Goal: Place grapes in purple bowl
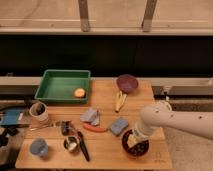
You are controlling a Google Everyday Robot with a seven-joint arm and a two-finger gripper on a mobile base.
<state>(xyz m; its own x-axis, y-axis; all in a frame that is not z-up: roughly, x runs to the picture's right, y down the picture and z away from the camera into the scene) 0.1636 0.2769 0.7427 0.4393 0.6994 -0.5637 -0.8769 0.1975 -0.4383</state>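
Camera view: jaws upon roundish grapes (141,149); purple bowl (127,82) behind.

High view, maybe head-mounted, over table (107,152); pincer (131,141) lower right

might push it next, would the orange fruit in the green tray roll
Probably rolls: the orange fruit looks round. The raised walls of the green tray would likely stop it. The end effector is at the front right of the table.

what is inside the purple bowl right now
Nothing shows inside the purple bowl; its near wall may hide a little of the bottom. The grapes lie at the table's front right, partly covered by the end effector, which is down on them.
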